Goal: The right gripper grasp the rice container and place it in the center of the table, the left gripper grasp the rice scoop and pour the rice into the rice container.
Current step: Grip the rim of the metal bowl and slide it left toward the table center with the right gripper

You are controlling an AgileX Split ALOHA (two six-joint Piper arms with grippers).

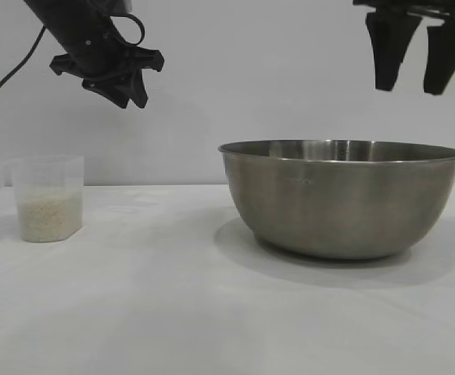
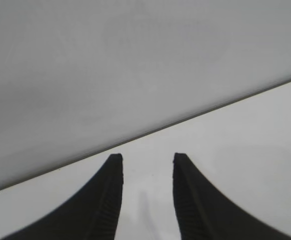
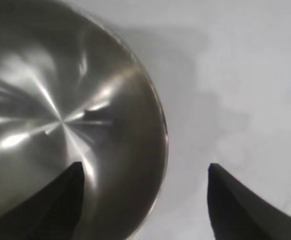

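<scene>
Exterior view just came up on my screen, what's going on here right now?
Nothing is held yet. The right gripper hangs open above the rim of the rice container, which is empty. The left gripper hovers open, up and to the right of the rice scoop, which stands on the table with rice inside.

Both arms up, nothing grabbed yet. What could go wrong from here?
1. The right gripper hangs open above the right side of the steel bowl, its fingers straddling the rim in the wrist view. A thin flared rim on a heavy bowl may slip or tip when lifted.
2. The left gripper sits high and right of the plastic cup. The cup is light and holds rice; a misaligned descent could knock it over and spill onto the table.
</scene>
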